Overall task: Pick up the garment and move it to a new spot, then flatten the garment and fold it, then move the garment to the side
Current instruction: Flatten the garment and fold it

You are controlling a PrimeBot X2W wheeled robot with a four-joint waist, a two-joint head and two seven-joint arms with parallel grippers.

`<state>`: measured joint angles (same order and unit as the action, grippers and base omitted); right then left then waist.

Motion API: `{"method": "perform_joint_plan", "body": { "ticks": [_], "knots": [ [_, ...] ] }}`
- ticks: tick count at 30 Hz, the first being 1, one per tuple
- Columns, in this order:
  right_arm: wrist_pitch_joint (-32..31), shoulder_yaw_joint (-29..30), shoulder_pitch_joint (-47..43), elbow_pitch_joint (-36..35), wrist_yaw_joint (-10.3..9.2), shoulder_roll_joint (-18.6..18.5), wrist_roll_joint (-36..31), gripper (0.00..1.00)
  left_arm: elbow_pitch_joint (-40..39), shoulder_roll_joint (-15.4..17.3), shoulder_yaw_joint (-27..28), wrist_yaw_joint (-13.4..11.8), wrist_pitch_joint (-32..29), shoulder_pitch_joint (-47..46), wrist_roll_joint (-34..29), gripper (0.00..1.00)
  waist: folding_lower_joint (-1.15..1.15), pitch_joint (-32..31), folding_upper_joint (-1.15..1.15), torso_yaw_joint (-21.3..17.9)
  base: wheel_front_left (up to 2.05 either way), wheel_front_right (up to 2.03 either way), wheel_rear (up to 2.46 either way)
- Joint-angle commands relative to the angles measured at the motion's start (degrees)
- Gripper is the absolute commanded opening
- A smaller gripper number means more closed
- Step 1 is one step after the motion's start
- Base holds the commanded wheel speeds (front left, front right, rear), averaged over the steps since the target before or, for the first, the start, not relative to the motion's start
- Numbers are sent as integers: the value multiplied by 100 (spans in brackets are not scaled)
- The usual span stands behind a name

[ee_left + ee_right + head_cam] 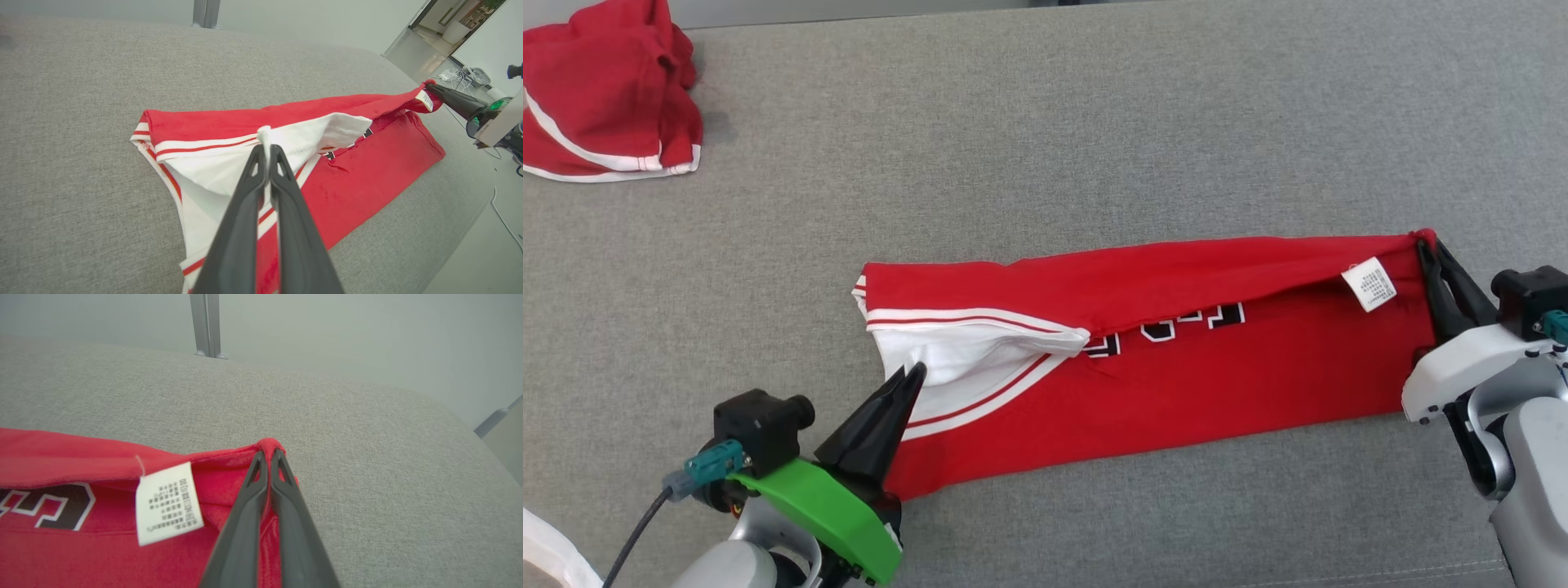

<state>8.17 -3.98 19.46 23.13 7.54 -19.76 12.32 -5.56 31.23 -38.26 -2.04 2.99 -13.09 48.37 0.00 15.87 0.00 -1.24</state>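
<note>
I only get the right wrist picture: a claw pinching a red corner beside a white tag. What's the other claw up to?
Observer: The left claw is shut on white cloth at the opposite end of the red garment.
Operator: How is the garment lying?
Observer: As a long narrow strip across the grey cushion, top edge folded over.
Operator: Anything else around?
Observer: A second red garment lies crumpled at the cushion's far left.

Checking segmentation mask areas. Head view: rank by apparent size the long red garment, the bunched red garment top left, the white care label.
1. long red garment, largest.
2. bunched red garment, smaller; partly cut off by the frame edge and farther away, so true size unsure.
3. white care label, smallest.
</note>
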Motion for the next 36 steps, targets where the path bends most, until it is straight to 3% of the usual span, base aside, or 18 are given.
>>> {"method": "perform_joint_plan", "body": {
  "ticks": [1, 2, 3, 4, 5, 6, 16, 22, 36],
  "knots": [
    [50, 41, -115, -30, -11, 56, -67, 0, 73, -31, -2, 20, 33, 105, 35, 0, 0, -33, 0, 18, 0, 0, 0],
    [75, 85, -182, -38, -11, 77, -109, 12, 159, -63, -29, 49, 65, 131, 44, 0, 0, -56, 0, 26, 0, 0, 0],
    [129, 120, -227, -51, -11, 118, -110, 28, 215, -81, -35, 50, 97, 138, 33, 6, 0, -74, 0, 29, 0, 0, 0],
    [170, 153, -295, -69, -11, 170, -139, 45, 279, -110, -39, 50, 148, 159, 25, 44, 0, -102, 0, 31, 0, 0, 0],
    [207, 171, -353, -77, -11, 195, -159, 90, 319, -143, -40, 46, 196, 202, 49, 100, 0, -122, 0, 31, 0, 0, 0],
    [287, 199, -423, -104, -11, 205, -184, 100, 363, -189, -23, 31, 261, 263, 80, 100, 0, -152, 0, 30, 0, 0, 0],
    [593, 666, -1291, -432, -11, 273, -602, 100, 323, -336, 291, -387, 930, 679, 3, 100, 0, -353, 0, 18, 0, 0, 0],
    [355, 909, -1390, -558, -11, 416, -585, 100, 416, -458, 397, -594, 1088, 562, -252, 100, 0, -453, 0, -20, 0, 0, 0],
    [-802, 907, -800, -279, -11, 443, -474, 100, 861, -1226, 915, -833, 1222, 513, -947, 100, 0, -741, 0, 266, 0, 0, 0]
  ]
}}
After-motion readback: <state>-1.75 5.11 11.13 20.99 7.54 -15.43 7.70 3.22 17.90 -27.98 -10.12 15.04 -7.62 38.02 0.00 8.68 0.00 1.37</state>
